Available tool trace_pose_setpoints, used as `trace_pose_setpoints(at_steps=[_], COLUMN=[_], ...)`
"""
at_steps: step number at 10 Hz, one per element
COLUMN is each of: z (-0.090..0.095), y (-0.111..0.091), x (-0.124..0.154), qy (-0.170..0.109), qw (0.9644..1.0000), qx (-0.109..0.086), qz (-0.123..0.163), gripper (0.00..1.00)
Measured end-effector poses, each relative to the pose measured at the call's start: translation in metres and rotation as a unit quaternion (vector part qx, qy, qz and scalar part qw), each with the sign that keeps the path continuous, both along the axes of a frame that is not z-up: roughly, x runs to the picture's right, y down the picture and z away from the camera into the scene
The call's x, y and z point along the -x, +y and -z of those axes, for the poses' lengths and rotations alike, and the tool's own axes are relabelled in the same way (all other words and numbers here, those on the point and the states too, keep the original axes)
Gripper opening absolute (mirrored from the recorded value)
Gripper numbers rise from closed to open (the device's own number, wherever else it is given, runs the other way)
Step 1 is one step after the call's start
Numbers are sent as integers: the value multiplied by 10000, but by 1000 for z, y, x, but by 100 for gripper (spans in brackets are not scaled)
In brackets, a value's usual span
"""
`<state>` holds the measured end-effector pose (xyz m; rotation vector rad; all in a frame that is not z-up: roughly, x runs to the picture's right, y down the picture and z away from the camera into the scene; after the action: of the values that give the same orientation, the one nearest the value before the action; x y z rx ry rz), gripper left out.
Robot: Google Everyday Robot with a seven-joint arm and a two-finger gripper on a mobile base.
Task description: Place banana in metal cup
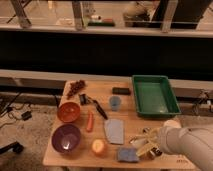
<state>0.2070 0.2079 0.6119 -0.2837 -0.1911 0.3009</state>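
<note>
Nearest the front edge of the wooden table (55, 159) lay a blue sponge (127, 155); just to its right lay the banana (146, 149), pale and curved, on the tabletop; the gripper (144, 136) hung right over the banana at the end of the white arm (187, 142), which reached in from the right; it was not gripping the fruit, but whether it was spread or shut I could not tell. Left along the front sat a round orange fruit (98, 146) and a purple bowl (66, 138); behind them lay a blue-grey cloth (114, 131), a carrot (90, 121) and an orange bowl (68, 112). Farther back stood the metal cup (115, 103), upright, well apart from the banana and gripper; a black-handled tool (100, 109) lay beside it. Farthest were grapes (76, 88) and a green tray (154, 95).
</note>
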Motion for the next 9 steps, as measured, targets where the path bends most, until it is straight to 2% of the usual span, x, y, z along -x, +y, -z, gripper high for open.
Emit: trace_pose_setpoints(at_steps=[4, 9], z=[-10, -20], y=[15, 22], x=[-9, -22], qy=[112, 304], qw=[9999, 9993], qx=[-17, 116], qz=[-64, -155], gripper=[0, 0])
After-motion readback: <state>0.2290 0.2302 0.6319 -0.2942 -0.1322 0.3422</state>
